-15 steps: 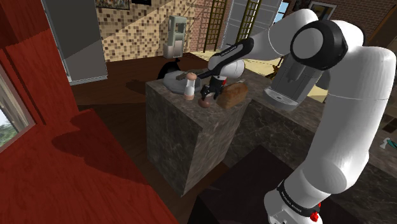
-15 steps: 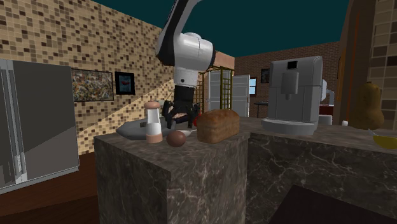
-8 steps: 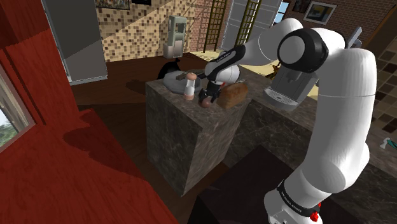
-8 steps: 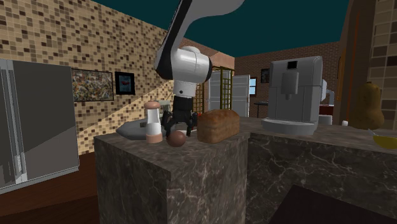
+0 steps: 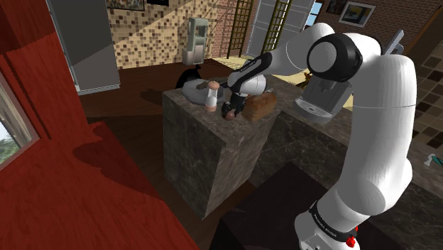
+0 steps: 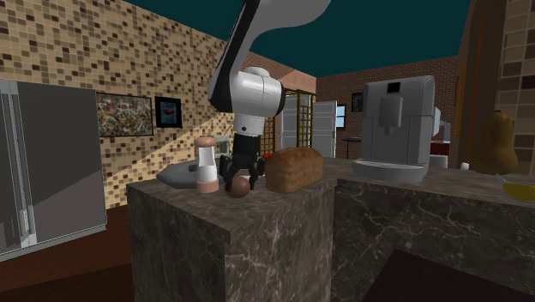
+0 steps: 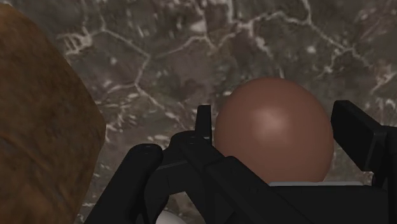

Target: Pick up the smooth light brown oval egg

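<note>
Egg, shoulder view: brown egg [image 5: 229, 114] lies on the dark marble counter [image 5: 202, 153] near its near corner, at centre frame, under the black gripper [image 5: 228, 109].
Neighbours, shoulder view: brown loaf [image 5: 260, 106] just right of the egg; white shaker [image 5: 211, 97] just left of it; grey dish-like thing [image 5: 190, 88] behind the shaker, contents not discernible; coffee machine [image 5: 321, 99] further right, partly behind the white arm [image 5: 376, 128].
Egg, second exterior view: egg [image 6: 239, 186] rests on the counter [image 6: 257, 249] at centre frame, between shaker [image 6: 206, 166] on the left and loaf [image 6: 294, 169] on the right, apart from both.
Gripper, second exterior view: gripper [image 6: 239, 179] points straight down over the egg, fingers spread, one on each side.
Background, second exterior view: grey dish-like thing [image 6: 174, 177] left of the shaker; coffee machine [image 6: 393, 129] at right; fridge [image 6: 47, 163] at the left edge.
Egg, wrist view: egg [image 7: 275, 130] sits on the counter [image 7: 159, 51] inside the gripper [image 7: 280, 127].
Gripper, wrist view: fingers [image 7: 356, 130] stand apart, close against the egg's sides; whether they press it cannot be told.
Obstacle, wrist view: loaf [image 7: 44, 127] beside the gripper, apart from the egg.
</note>
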`<state>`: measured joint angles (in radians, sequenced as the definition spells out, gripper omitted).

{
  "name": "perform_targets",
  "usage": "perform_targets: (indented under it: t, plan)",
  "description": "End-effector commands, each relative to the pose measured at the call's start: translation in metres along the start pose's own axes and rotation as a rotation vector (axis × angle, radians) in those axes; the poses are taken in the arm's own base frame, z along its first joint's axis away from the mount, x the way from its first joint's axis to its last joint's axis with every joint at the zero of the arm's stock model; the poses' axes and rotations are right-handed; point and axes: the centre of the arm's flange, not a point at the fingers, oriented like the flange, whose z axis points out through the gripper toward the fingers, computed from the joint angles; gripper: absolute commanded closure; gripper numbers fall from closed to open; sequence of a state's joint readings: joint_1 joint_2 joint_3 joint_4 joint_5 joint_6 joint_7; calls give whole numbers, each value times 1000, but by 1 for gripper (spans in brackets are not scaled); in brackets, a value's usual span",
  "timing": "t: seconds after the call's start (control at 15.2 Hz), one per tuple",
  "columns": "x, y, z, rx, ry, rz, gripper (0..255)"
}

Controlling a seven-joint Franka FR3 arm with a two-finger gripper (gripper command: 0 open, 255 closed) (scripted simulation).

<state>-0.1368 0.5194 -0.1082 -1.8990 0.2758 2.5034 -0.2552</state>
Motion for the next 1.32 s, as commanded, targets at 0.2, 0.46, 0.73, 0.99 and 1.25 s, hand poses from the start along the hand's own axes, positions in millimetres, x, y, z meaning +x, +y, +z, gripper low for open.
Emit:
perform_targets:
  t: [0.2, 0.46, 0.73, 0.99, 1.25]
  plan:
    - [-1, -1, 2, 0, -3, -1, 255]
    - [1, -1, -14, 0, -3, -1, 255]
    - [3, -4, -35, 0, -3, -1, 255]
    - [5, -6, -55, 0, -3, -1, 255]
    - [8, -8, -76, 0, -3, -1, 255]
